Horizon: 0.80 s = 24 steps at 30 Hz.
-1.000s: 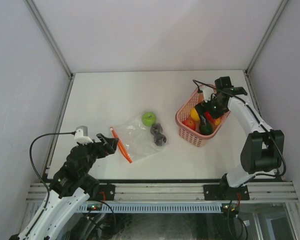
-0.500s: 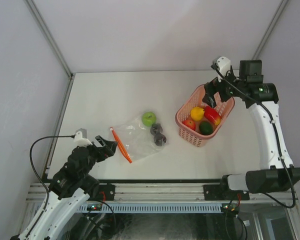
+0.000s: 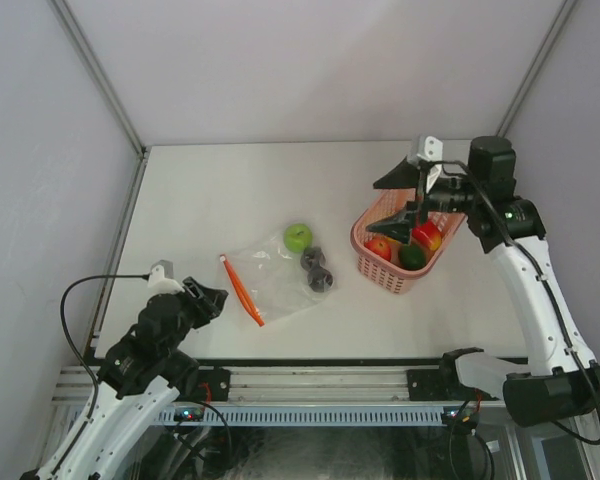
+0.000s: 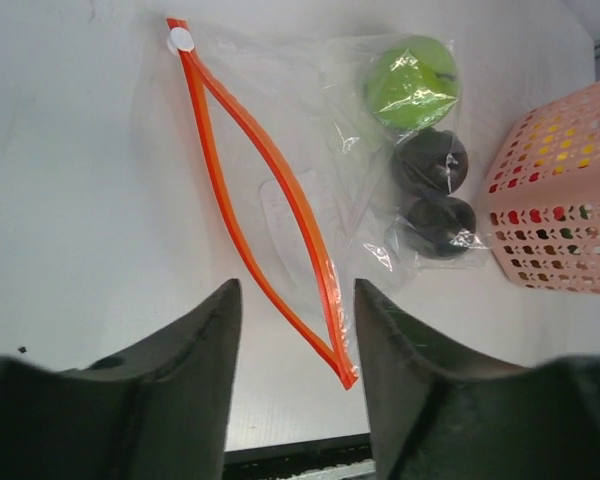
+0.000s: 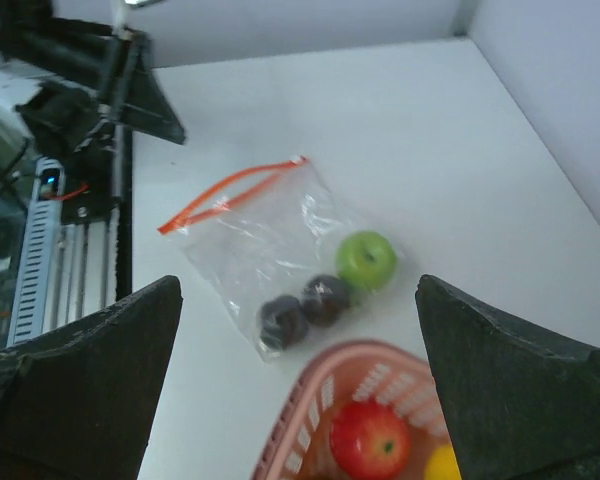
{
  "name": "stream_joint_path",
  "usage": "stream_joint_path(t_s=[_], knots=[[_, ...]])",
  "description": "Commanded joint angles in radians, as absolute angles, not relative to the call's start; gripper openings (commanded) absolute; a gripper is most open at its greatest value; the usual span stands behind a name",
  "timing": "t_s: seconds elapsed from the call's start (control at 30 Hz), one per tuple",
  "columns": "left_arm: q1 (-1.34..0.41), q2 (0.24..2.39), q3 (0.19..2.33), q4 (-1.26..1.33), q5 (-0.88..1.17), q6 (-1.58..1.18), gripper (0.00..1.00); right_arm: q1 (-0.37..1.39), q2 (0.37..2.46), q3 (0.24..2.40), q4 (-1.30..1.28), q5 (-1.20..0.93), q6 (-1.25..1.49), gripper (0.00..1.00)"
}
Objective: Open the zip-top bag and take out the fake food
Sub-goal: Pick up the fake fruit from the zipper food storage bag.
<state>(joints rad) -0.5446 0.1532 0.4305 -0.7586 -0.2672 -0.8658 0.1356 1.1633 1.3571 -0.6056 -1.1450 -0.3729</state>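
Note:
The zip-top bag (image 3: 272,278) lies flat mid-table, its orange zip strip (image 4: 280,190) parted into a lens shape. Fake food inside it: a light green apple (image 4: 412,82) and two blackish pieces (image 4: 430,165). More fake food sits in the pink basket (image 3: 365,250): a red apple (image 5: 370,440), a red piece (image 3: 426,235) and a dark green one (image 3: 412,256). My left gripper (image 4: 295,300) hovers at the zip's near corner, jaws apart, holding nothing. My right gripper (image 3: 398,205) hangs wide open and empty above the basket's left rim, facing the bag (image 5: 250,240).
The basket stands to the right of the bag, close to the blackish pieces. The table's near edge and the metal rail (image 3: 320,380) run just behind my left gripper. White walls enclose the table on three sides.
My right gripper rose out of the basket and swung left over its rim toward the bag. My left gripper's jaws narrowed and it drew back slightly toward the near edge.

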Motion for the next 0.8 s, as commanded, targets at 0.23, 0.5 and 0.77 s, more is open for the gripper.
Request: stream_joint_path(t_s=[0.23, 0.5, 0.77], knots=[[-0.539, 0.257, 0.405, -0.626, -0.238, -0.878, 0.27, 0.497, 1.215, 1.4, -0.868, -1.022, -0.96, 0.94], [-0.539, 0.307, 0.327, -0.498, -0.218, -0.863, 0.22, 0.677, 1.29, 1.37, -0.942, -0.849, -1.204, 0.91], [-0.538, 0.339, 0.275, -0.374, -0.181, -0.844, 0.22, 0.745, 1.372, 1.341, -0.904, -0.755, -1.238, 0.88]])
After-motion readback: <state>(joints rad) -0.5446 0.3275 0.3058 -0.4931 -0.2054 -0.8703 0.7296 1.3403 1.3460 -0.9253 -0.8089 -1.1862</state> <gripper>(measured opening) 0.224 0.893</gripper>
